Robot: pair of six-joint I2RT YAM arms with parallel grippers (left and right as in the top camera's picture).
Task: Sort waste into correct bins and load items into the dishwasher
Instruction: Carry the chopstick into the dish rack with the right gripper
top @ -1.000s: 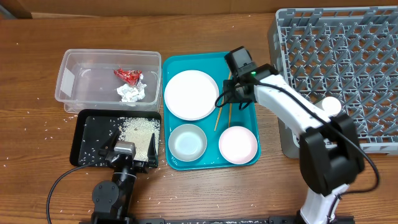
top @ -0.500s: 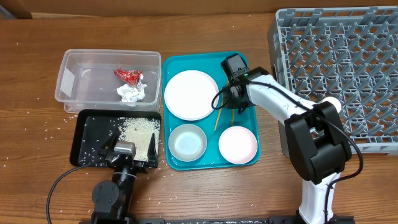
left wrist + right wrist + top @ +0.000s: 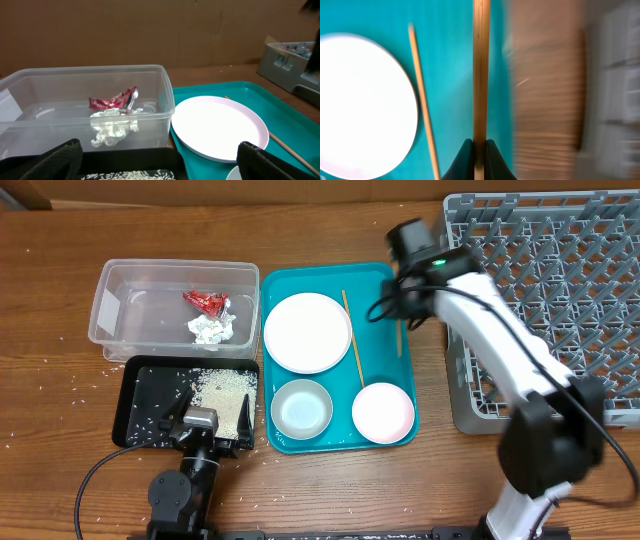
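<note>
We could read no text, brand, number or sign in any of these views. The clear tub (image 3: 180,266) bore a pale sticker (image 3: 108,308) on its left end wall, but we could make out no writing on it.
</note>
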